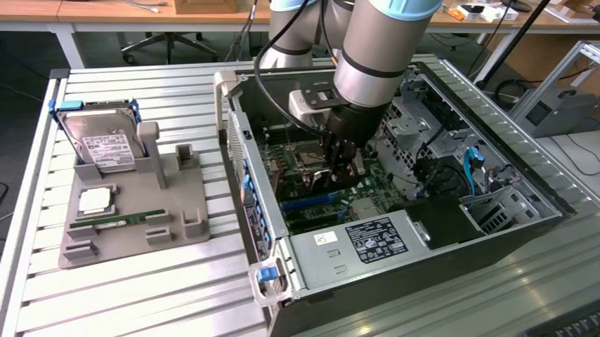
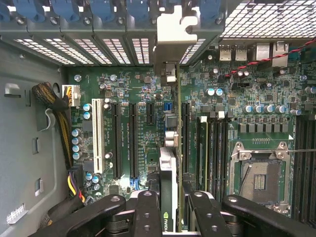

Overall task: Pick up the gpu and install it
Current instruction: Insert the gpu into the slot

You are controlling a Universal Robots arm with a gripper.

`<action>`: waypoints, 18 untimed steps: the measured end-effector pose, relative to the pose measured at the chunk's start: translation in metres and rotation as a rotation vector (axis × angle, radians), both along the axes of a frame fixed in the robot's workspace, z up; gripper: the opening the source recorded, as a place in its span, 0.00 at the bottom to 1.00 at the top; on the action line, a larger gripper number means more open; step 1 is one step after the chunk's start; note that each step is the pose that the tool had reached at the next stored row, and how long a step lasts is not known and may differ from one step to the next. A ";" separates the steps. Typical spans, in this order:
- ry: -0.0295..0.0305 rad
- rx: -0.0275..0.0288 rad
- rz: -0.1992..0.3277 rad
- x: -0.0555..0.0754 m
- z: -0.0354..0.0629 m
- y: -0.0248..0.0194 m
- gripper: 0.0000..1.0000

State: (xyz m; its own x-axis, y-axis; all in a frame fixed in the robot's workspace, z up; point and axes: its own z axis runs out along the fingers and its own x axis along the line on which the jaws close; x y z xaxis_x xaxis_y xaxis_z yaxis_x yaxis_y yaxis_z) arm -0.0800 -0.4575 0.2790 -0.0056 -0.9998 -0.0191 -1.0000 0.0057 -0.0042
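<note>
The gpu [image 2: 168, 170] is a thin black card seen edge-on in the wrist view, with its silver end bracket [image 2: 175, 29] against the case's rear slot openings. My gripper [image 2: 171, 196] is shut on it, one black finger [image 2: 146, 207] on each side of the card. The card hangs upright over the green motherboard [image 2: 148, 98], between the long black expansion slots [image 2: 132, 140] and the memory slots. Whether its edge sits in a slot I cannot tell. In the exterior view my gripper [image 1: 338, 168] reaches down inside the open computer case [image 1: 258, 203] with the gpu [image 1: 330, 181] below it.
A yellow-and-black cable bundle [image 2: 57, 123] runs along the case floor beside the board. The bare CPU socket [image 2: 260, 180] lies past the memory slots. On the exterior view's left a grey tray [image 1: 178, 210] holds a hard drive [image 1: 105, 144], a processor [image 1: 97, 200] and a memory stick [image 1: 120, 221].
</note>
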 end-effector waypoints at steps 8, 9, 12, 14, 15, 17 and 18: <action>0.0000 0.0000 0.000 0.000 0.0000 0.0000 0.27; 0.0000 -0.0001 0.000 0.000 -0.0020 0.0000 0.27; 0.0000 0.0001 0.000 0.000 -0.0028 0.0000 0.27; 0.0000 0.0001 0.000 0.000 -0.0028 0.0000 0.27; -0.0001 0.0002 0.000 0.000 -0.0031 0.0000 0.27; -0.0001 0.0002 0.000 0.000 -0.0037 0.0000 0.27; 0.0000 0.0001 0.000 0.000 -0.0037 0.0000 0.27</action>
State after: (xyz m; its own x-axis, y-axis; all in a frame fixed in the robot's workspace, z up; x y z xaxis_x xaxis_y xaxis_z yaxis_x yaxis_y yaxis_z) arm -0.0800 -0.4574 0.2753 -0.0056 -0.9998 -0.0192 -1.0000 0.0057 -0.0042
